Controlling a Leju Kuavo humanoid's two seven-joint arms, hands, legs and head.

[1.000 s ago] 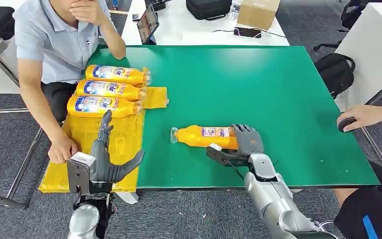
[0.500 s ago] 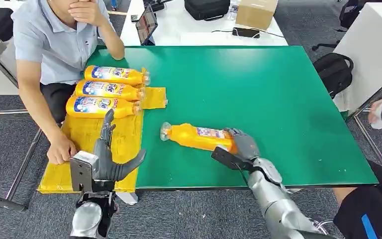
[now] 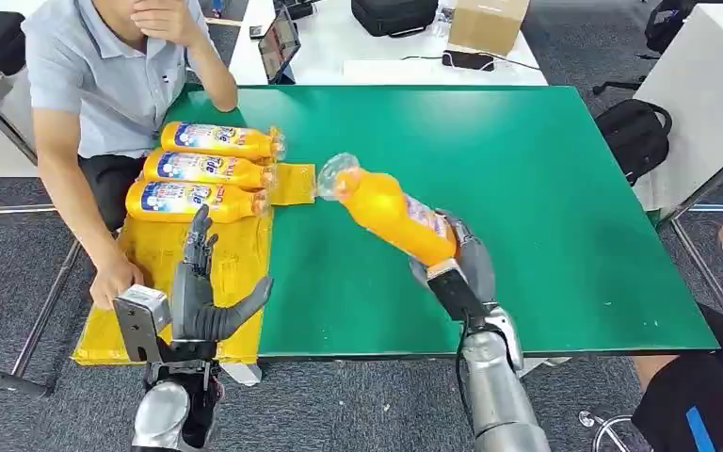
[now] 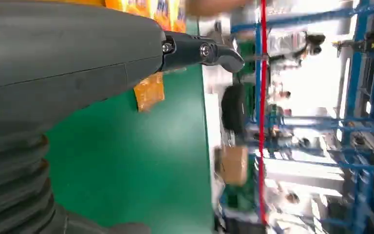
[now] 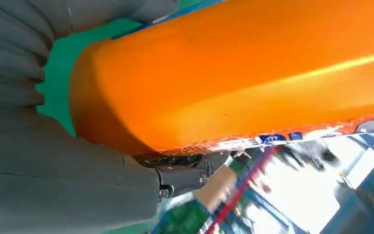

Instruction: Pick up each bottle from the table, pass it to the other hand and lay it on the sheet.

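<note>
Right hand [image 3: 461, 268] is clamped on a raised bottle [image 3: 391, 212]; left hand [image 3: 202, 301] is held open, empty. Three bottles [image 3: 202, 170] are laid on the sheet [image 3: 174, 268] at far left; handover is pending.

R hand [image 3: 463, 266] gripping, L hand [image 3: 200, 297] spread

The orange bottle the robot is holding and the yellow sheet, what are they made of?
The orange bottle looks like smooth, glossy plastic: a bright streak of light runs along its side in the right wrist view, and its cap end is clear. The yellow sheet looks like thin, crinkly plastic film or wrapping, judging by its wrinkles and printed marks, though it could be paper.
</note>
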